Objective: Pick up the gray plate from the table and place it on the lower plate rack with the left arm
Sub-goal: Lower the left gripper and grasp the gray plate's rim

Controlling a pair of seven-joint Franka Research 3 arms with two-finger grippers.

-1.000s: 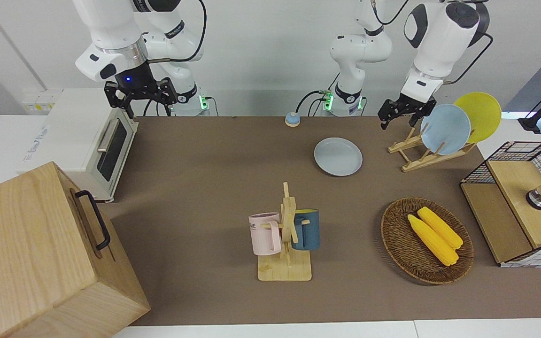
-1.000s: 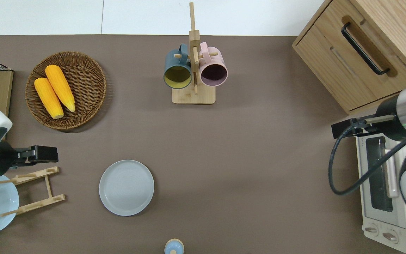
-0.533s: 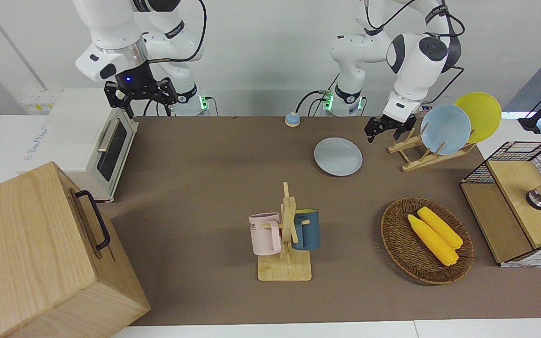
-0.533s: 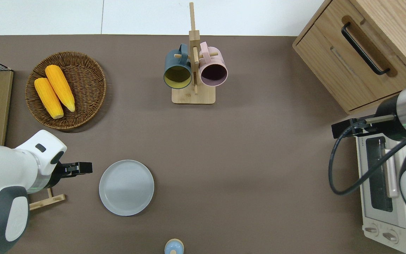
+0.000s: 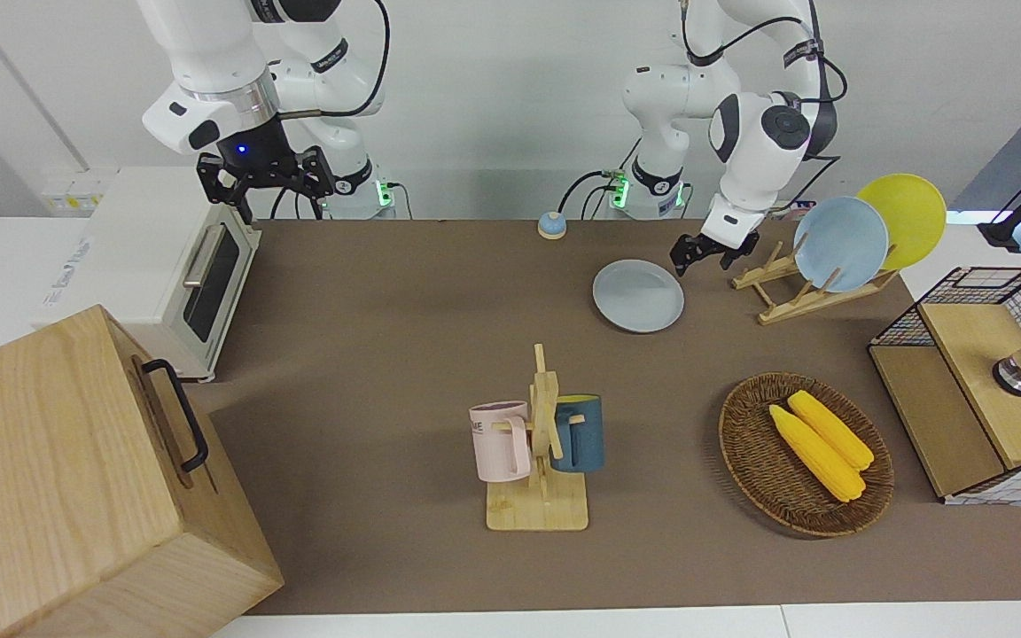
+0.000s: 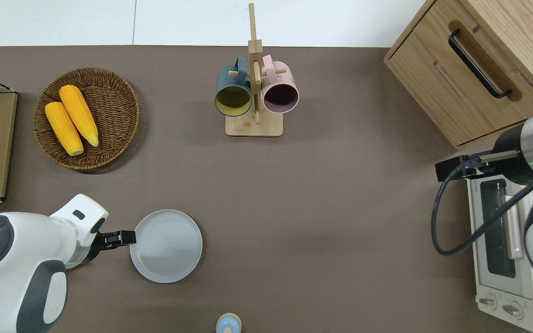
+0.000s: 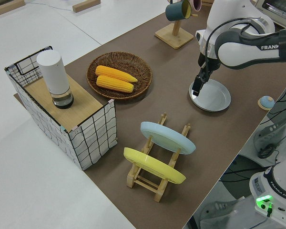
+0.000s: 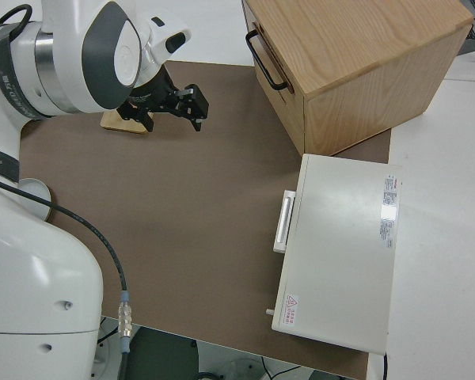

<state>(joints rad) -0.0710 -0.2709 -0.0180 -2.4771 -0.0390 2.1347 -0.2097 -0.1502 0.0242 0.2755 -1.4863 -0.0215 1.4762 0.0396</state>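
I work in a lab staged as a kitchen: my white jointed arms [image 5: 745,133] bolted beside a brown matte table [image 5: 386,354], white toaster oven [image 5: 165,266] at its edge.

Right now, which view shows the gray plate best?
The overhead view: the gray plate lies whole and round, the left gripper at its rim. The front and left side views show it foreshortened. The right side view shows only a sliver.

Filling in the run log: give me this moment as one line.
phase: approach | left end effector: at rim of round pale gray plate, toward left arm's end | plate: flat on brown table | right arm: parked
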